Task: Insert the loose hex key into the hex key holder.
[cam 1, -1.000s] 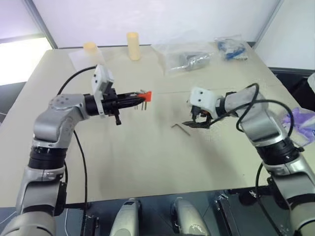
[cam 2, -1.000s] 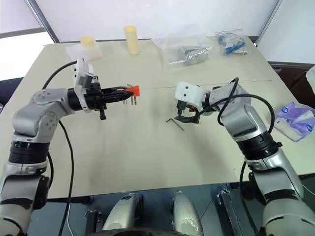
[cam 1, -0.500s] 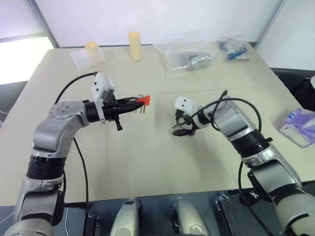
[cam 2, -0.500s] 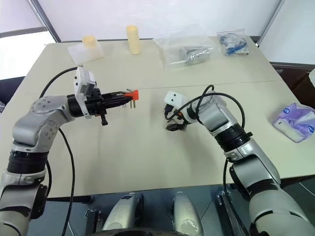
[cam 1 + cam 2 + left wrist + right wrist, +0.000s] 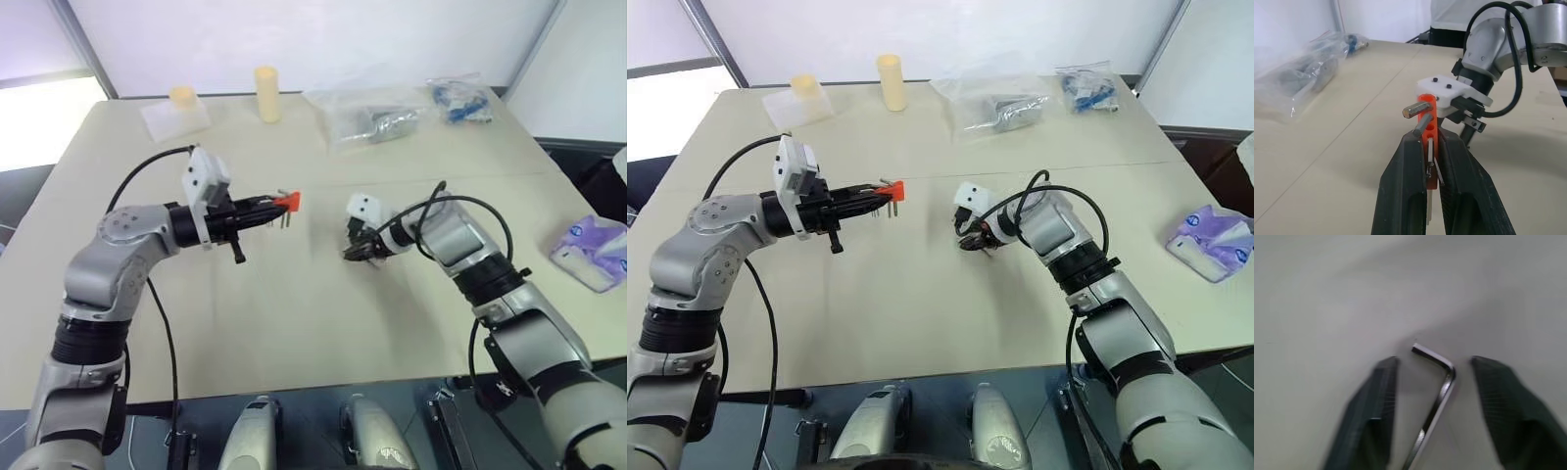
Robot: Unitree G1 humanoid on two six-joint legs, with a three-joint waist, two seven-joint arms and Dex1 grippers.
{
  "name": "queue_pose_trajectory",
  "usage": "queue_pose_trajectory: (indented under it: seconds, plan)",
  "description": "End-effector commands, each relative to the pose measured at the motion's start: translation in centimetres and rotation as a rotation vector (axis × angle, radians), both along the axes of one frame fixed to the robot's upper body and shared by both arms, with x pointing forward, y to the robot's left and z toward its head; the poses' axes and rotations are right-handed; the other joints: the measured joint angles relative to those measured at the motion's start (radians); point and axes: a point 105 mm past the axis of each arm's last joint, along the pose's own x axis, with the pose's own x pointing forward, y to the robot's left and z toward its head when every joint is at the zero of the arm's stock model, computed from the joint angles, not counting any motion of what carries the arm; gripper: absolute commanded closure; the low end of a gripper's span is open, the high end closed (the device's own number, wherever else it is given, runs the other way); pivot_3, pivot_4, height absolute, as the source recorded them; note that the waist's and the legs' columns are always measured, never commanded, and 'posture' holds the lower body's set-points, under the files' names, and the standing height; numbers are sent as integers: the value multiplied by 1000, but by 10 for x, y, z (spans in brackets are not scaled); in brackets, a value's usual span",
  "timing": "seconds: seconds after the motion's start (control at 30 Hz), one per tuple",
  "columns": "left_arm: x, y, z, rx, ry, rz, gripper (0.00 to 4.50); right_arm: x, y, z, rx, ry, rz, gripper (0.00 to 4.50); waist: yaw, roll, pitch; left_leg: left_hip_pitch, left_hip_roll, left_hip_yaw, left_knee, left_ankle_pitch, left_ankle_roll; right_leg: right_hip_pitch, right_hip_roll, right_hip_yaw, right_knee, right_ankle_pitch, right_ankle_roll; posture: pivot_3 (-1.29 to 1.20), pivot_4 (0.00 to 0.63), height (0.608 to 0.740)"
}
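Between right hand (image 5: 1432,377) fingers, apart and unclenched: loose hex key (image 5: 1436,391) (flat on table (image 5: 294,323)).

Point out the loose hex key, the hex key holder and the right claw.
loose hex key (image 5: 1442,382): right wrist view, on the long leg just below the bend.
hex key holder (image 5: 1426,108): left wrist view, on the red block's upper part.
right claw (image 5: 1435,411): right wrist view, midway between its fingertips.

table (image 5: 294,323): beige | on it: loose hex key (image 5: 1435,396), two yellow cylinders (image 5: 265,93), plastic bags (image 5: 377,117)
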Motion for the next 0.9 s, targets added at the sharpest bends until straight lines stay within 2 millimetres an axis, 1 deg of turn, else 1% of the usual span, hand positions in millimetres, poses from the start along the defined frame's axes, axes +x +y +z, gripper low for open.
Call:
queue_pose_trajectory:
  seconds: [0.03,0.07,0.17,0.2,0.23,0.3,0.33,0.4,0.43,0.47,0.5,0.53,0.57,0.6,0.63,0.7,0.77,0.83,0.9]
  plan:
    - [-4,1,12,0,-54,2,4500,-1,-20,-27,-70,65,-72,4365,2,-1,-1,0,0,0,0,0,0,0,0,0,0,0,0,0,150,740]
    - [-4,1,12,0,-54,5,4500,-1,-20,-28,-72,66,-72,4443,2,-2,-1,0,0,0,0,0,0,0,0,0,0,0,0,0,150,740]
    - [-4,3,12,-1,-54,11,4500,0,-18,-26,-54,58,-65,4443,2,-2,-2,0,0,0,0,0,0,1,0,0,-1,0,0,0,150,740]
    - [-4,3,12,-4,-52,13,4500,5,-11,-17,-10,-16,-45,4443,2,-3,-2,0,0,0,0,0,0,1,0,-1,-1,0,0,0,150,740]
    - [-4,3,12,-8,-49,14,4500,11,-3,-3,48,-121,-10,4443,1,-4,-2,0,0,0,0,0,0,1,0,-1,-1,0,0,0,150,740]
    - [-3,3,12,-19,-41,17,4500,18,5,22,144,-278,0,4443,-2,-5,-3,0,0,0,0,0,0,1,0,-1,-1,0,0,0,150,740]
    - [-3,3,12,-24,-38,18,4500,19,7,29,171,-316,2,4443,-5,-5,-3,0,0,0,0,0,0,1,0,-1,0,0,0,0,150,740]
    - [0,2,7,-23,-26,19,4500,14,20,64,266,-567,117,4443,-5,-4,-2,-1,1,0,0,0,0,-3,0,1,1,0,0,0,150,740]
    - [0,2,5,-21,-23,19,4500,11,22,74,292,-649,144,4443,-4,-4,-2,-2,1,0,-1,0,0,-4,0,1,1,0,0,0,150,740]
    - [2,1,4,-22,-19,20,4500,11,23,89,340,-728,121,4443,-5,-3,-1,-3,1,0,-2,0,0,-5,1,1,1,0,0,0,150,740]
    - [2,1,3,-24,-16,21,4500,11,22,96,368,-764,93,4443,-5,-3,-1,-4,1,1,-2,0,0,-7,1,1,1,0,0,0,150,740]
    - [4,0,2,-28,-12,20,4500,6,24,113,431,-852,79,4443,-4,-3,-1,-5,1,1,-3,0,0,-8,0,2,1,0,0,0,150,740]
    - [4,0,2,-31,-10,19,4500,2,25,124,475,-914,70,4443,-3,-3,-1,-5,1,1,-3,0,0,-8,0,2,1,0,0,0,150,740]
    - [5,-1,2,-33,-9,18,4500,-3,26,134,521,-969,68,4443,-2,-3,-1,-5,1,1,-3,0,0,-8,0,2,1,0,0,0,150,740]
    - [6,-1,2,-34,-8,18,4500,-6,27,140,551,-1003,66,4443,-2,-3,-1,-5,1,1,-3,0,0,-8,0,2,0,0,0,0,150,740]
    - [9,-3,1,-31,-6,11,4500,-30,38,162,646,-1123,111,4443,1,-3,-1,-5,1,1,-3,0,0,-7,0,2,0,0,0,0,150,740]
    - [12,-4,1,-34,-4,8,4500,-45,44,175,700,-1202,132,4443,2,-3,-1,-5,1,1,-3,0,0,-7,0,1,0,0,0,0,150,740]
    - [16,-6,3,-43,-8,8,4500,-52,47,188,764,-1239,107,4443,1,-3,-1,-5,0,1,-3,0,0,-7,0,1,0,0,0,0,150,740]
    - [19,-7,6,-53,-13,10,4500,-58,51,195,798,-1256,101,4443,2,-3,-1,-5,0,0,-2,0,0,-6,0,1,0,0,0,0,150,740]
